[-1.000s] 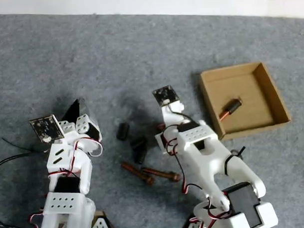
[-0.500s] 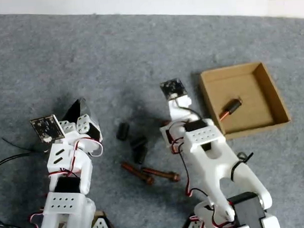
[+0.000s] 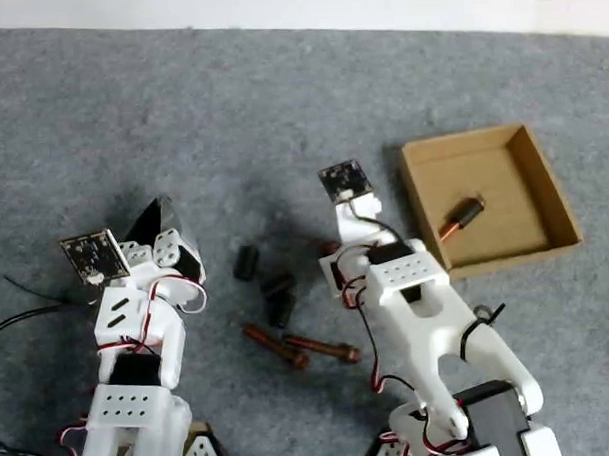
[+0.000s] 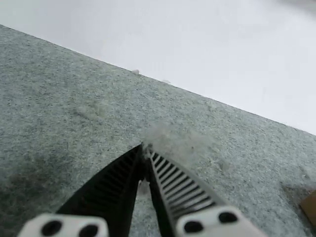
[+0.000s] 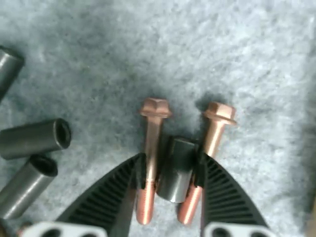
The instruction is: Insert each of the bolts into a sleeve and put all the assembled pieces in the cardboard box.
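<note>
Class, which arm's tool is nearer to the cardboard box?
Right. The right tool is between the loose sleeves and the cardboard box; the left tool lies on the sleeves' far side.

Grey felt mat (image 3: pixel 180 112) covers the whole work surface; texture fibrous, mottled. White strip (image 3: pixel 377 5) borders the mat's far edge. Pale lint tufts (image 4: pixel 163 134) on the mat near that edge. Lighting even, shadows soft.

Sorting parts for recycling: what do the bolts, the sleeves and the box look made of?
The bolts look like copper-plated metal, with a soft sheen. The sleeves seem dark matte steel, smooth-walled. The box is plain brown cardboard, edges raw.
</note>
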